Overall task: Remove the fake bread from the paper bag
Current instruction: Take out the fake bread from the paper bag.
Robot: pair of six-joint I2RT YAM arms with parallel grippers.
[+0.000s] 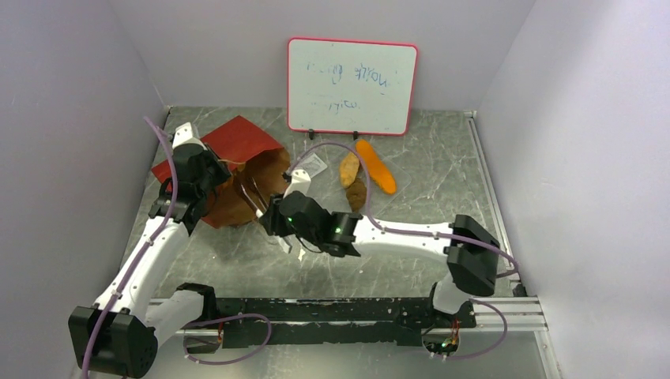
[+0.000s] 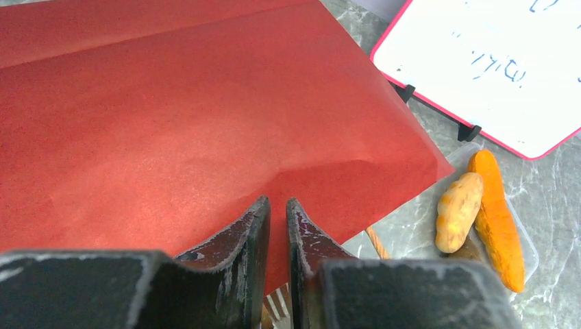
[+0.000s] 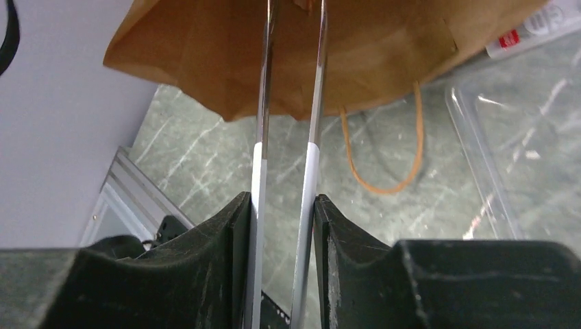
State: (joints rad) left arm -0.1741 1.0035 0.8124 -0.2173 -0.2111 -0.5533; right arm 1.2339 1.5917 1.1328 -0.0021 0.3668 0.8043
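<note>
**Left end effector** (image 2: 277,214): pressed almost together, a mere slit between the fingers. Tips set against the red outer face of the paper bag (image 2: 205,116). Impossible to tell whether any paper is pinched.

**Right end effector** (image 3: 283,205): partly closed, clamped on tongs (image 3: 291,123). Two thin metal blades with white bands, side by side between the fingers, reaching forward into the bag's brown mouth.

**Hidden or unclear:**
- Tong tips lost inside the bag mouth.
- Bag interior out of sight.
- Left fingers masked by the wrist in the top view.
- Writing on the whiteboard (image 1: 351,85) illegible.

**Paper bag:** on its side at the back left of the counter (image 1: 442,197), mouth facing the right end effector. Loop handle (image 3: 384,161) hanging below the mouth.

**Fake bread**, three pieces seen, all outside the bag:
- Orange baguette (image 1: 376,166), tan roll (image 1: 348,168) and dark-brown lump (image 1: 357,193).
- Grouped on a clear tray (image 2: 529,255) in front of the whiteboard.
- Right of the bag mouth, behind and to the right of the right end effector.
- Well apart from the left end effector, past the bag's right edge.
</note>
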